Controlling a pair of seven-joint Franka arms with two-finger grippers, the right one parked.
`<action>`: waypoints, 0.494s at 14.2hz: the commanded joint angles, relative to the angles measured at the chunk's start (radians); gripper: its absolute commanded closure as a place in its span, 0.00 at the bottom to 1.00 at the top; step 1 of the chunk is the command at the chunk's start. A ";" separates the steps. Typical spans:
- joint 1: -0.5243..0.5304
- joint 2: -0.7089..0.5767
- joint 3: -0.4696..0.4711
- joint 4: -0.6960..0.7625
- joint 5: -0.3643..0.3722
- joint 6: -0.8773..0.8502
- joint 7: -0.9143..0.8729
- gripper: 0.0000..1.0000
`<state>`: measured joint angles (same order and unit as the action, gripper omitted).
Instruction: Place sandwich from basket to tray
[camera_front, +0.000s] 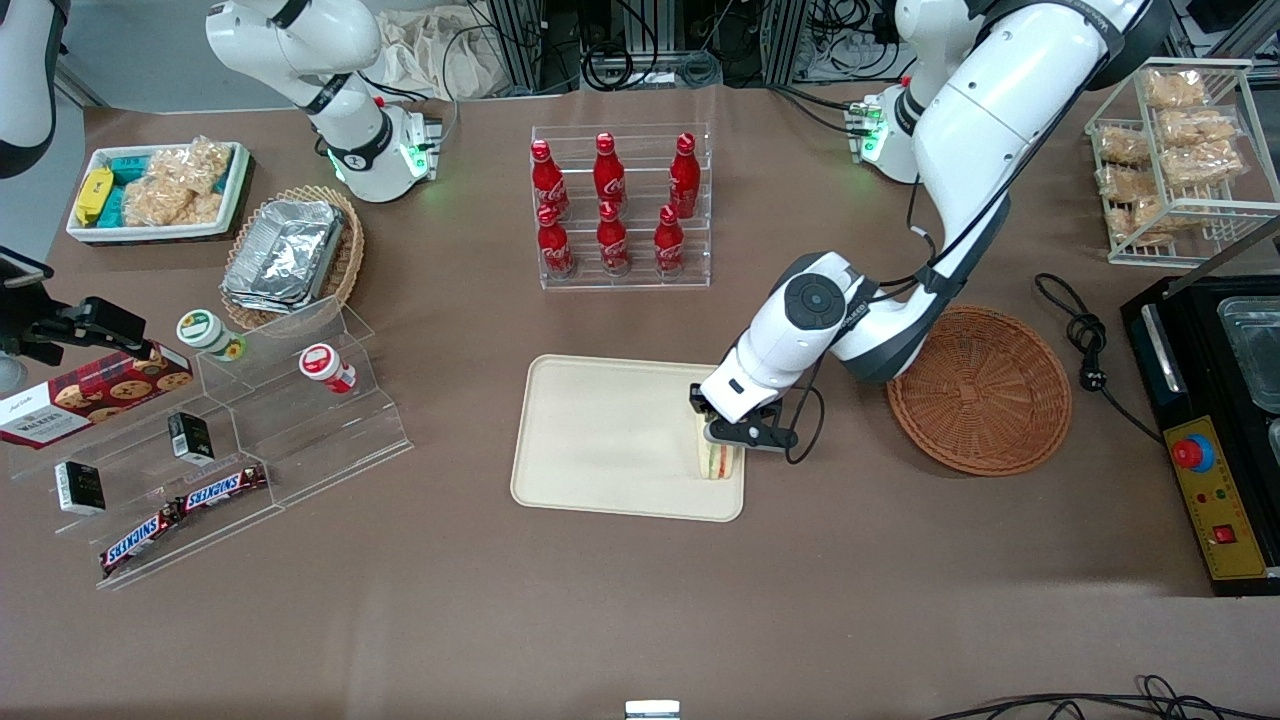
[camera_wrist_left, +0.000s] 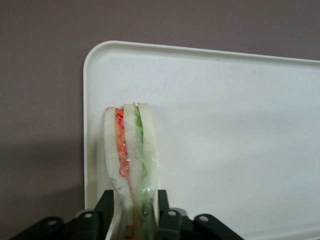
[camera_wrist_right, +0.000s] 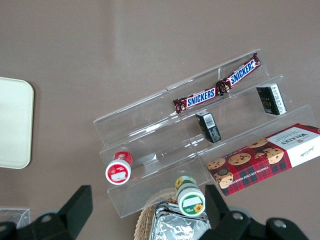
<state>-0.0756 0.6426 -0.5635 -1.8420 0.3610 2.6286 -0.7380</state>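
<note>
The sandwich (camera_front: 716, 461) is a wedge of pale bread with orange-red and green layers in clear wrap. It stands on edge on the cream-beige tray (camera_front: 600, 440), close to the tray rim nearest the basket. My left gripper (camera_front: 716, 438) is right above it, shut on the sandwich. In the left wrist view the black fingers (camera_wrist_left: 106, 205) press both sides of the sandwich (camera_wrist_left: 131, 145), near a corner of the tray (camera_wrist_left: 225, 125); the gripper (camera_wrist_left: 135, 198) straddles it. The reddish-brown wicker basket (camera_front: 980, 390) lies empty beside the tray, toward the working arm's end.
A clear rack of red cola bottles (camera_front: 615, 205) stands farther from the front camera than the tray. A stepped acrylic display (camera_front: 220, 450) with snack bars and jars, a paler basket of foil containers (camera_front: 290, 255) and a white snack bin (camera_front: 155, 190) lie toward the parked arm's end. A black appliance (camera_front: 1215, 420) and its cable (camera_front: 1085, 345) sit next to the basket.
</note>
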 joint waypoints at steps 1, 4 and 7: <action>-0.012 0.002 0.007 0.023 0.049 -0.001 -0.057 0.01; 0.011 -0.085 0.005 0.021 0.043 -0.016 -0.150 0.01; 0.068 -0.199 0.001 0.024 0.029 -0.152 -0.167 0.01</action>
<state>-0.0397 0.5465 -0.5611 -1.7987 0.3874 2.5723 -0.8716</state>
